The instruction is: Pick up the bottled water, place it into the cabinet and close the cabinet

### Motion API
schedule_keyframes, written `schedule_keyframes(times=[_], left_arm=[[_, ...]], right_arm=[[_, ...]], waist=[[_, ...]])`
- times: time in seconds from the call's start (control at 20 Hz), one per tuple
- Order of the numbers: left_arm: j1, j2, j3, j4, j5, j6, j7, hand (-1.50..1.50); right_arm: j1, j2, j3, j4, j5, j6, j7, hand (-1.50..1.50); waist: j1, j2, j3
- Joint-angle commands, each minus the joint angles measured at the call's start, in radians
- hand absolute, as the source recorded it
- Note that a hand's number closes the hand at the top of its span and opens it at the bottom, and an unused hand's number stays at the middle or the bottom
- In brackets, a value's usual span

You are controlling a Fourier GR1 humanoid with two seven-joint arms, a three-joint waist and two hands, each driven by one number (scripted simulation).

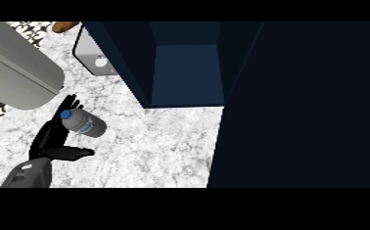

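So far, little of the task looks done. The water bottle (83, 123) stands upright on the counter (159, 146) at the view's left, not yet lifted and well apart from the cabinet (186, 72), which stands open. Placing the bottle inside and shutting the door (296, 106) both remain, as far as can be judged.

The left hand (52, 138) — black, on a grey forearm — sits just beside the bottle, fingers straight along its far side and thumb stretched out below it; the hand is spread wide and holds nothing, though its fingers may touch the bottle. The right hand is not visible.

The bottle is a small clear cylinder with a pale label and a round blue cap. The counter is speckled white-and-grey stone. The cabinet is a dark navy box with flat, matte walls and a lighter blue interior; its tall door swings out at the right — a broad dark panel. A smooth grey cylinder (25, 72) lies at the far left.
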Motion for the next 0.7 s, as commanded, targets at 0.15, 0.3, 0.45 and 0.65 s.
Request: schedule_keyframes(times=[0.15,0.3,0.45,0.65], left_arm=[[-0.078,-0.014,0.023,0.127,0.006,-0.013,-0.134,-1.50],[-0.069,-0.011,0.038,0.158,0.023,-0.043,-0.165,-1.50],[-0.153,-0.031,0.035,0.158,0.027,-0.030,-0.111,1.50],[-0.095,-0.055,-0.008,0.147,-0.004,-0.084,-0.192,1.50]], right_arm=[[0.040,-0.052,-0.029,-0.071,0.028,0.014,-0.033,-1.50],[0.057,-0.050,0.011,-0.078,0.056,0.000,-0.049,-1.50],[0.010,-0.033,0.005,-0.069,0.064,-0.023,-0.008,-1.50],[0.024,-0.054,0.014,-0.116,0.054,-0.024,0.035,-1.50]], waist=[[-0.004,0.004,0.000],[-0.009,0.003,-0.001],[-0.009,0.003,-0.001],[-0.002,0.000,-0.001]])
